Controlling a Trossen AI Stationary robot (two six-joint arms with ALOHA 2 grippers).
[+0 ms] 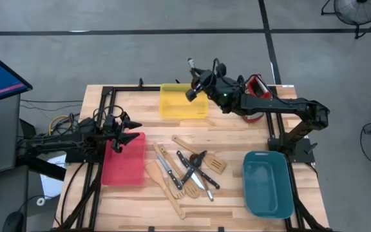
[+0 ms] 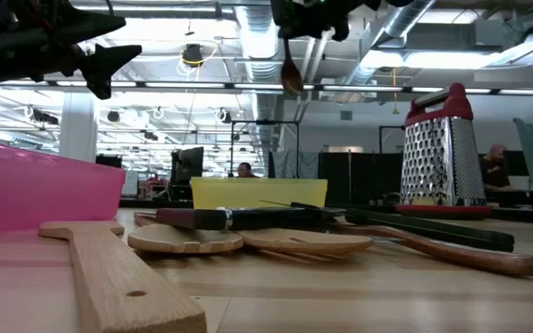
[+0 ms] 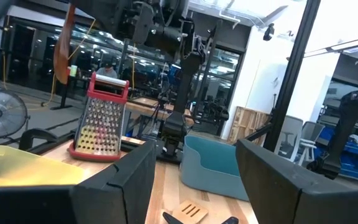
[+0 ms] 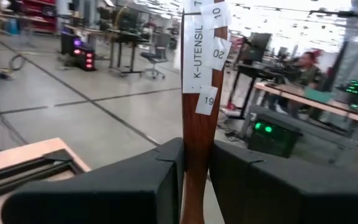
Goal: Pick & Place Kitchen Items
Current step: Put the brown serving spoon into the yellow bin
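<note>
Above the yellow bin (image 1: 183, 101), at about twelve o'clock on the table (image 1: 237, 138) in the high view, the right gripper (image 1: 194, 87) hangs with its jaws closed on a dark wooden spoon (image 1: 191, 67). The left gripper (image 1: 129, 127) waits at nine o'clock over the red bin (image 1: 123, 167), jaws apart and empty. The other utensils (image 1: 189, 171), pale spatulas, turners and black-handled knives, lie in a loose heap at the centre toward six o'clock, and the teal bin (image 1: 268, 183) sits at four o'clock. A grater (image 1: 256, 87) stands at one o'clock, just behind the right arm.

From table height, the spoon (image 2: 291, 69) dangles bowl down from the right gripper (image 2: 305, 20), well clear of the yellow bin (image 2: 259, 192) below it. A pale spatula (image 2: 123, 273) lies nearest the camera, with the heap (image 2: 340, 231) behind it and the grater (image 2: 443, 153) at three o'clock.

Past the left arm's spread fingers (image 3: 129, 180), the spoon (image 3: 63, 43) shows high up, with the grater (image 3: 101, 118) and teal bin (image 3: 219, 165) on the table.

Between the right arm's own fingers (image 4: 166, 174), the spoon's handle (image 4: 196, 124) is pinched upright. White tags on it read "K-UTENSIL", "10", "20" and "19".

I judge the step to be the carry of the spoon to the yellow bin. The next move calls for lowering it inside the walls, then parting the jaws.
</note>
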